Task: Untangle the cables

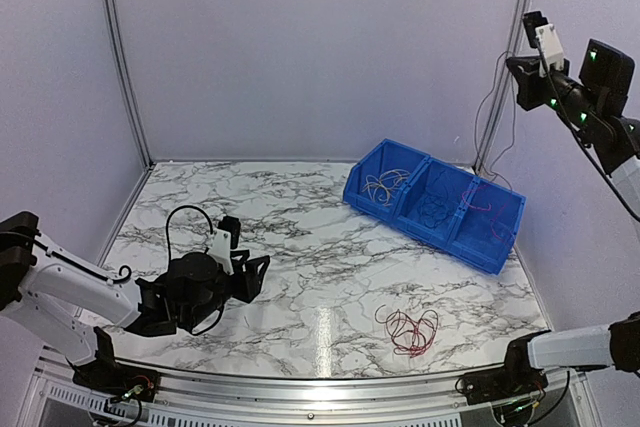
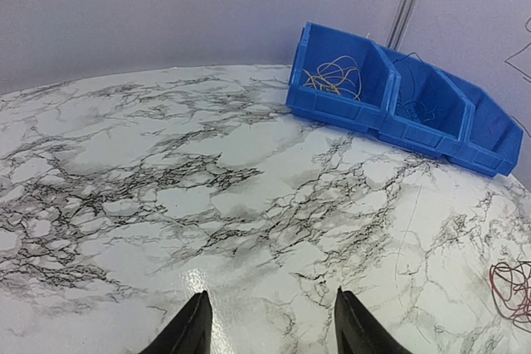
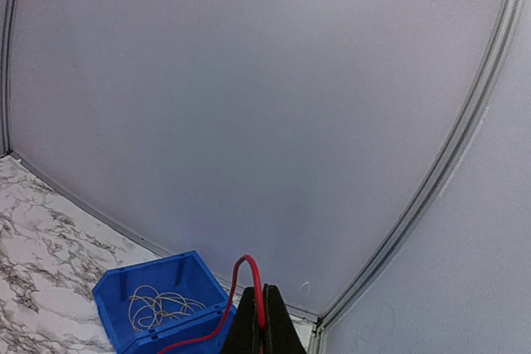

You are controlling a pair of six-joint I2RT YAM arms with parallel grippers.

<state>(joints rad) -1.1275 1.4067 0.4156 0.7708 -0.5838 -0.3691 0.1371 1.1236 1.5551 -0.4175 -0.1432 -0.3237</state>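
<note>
A tangle of thin red cables [image 1: 408, 330] lies on the marble table near the front right; it also shows at the right edge of the left wrist view [image 2: 513, 289]. My left gripper [image 1: 256, 275] is open and empty, low over the table at the front left, its fingertips [image 2: 197, 304] spread wide. My right gripper [image 1: 520, 75] is raised high at the back right, above the blue bin. It is shut on a red cable [image 3: 247, 273] that loops up from the jaws and trails down toward the bin.
A blue three-compartment bin [image 1: 500, 239] stands at the back right. It holds tan wires [image 1: 384, 185] in the left cell, dark blue wires [image 1: 432, 203] in the middle and red wire [image 1: 478, 199] in the right. Grey walls enclose the table.
</note>
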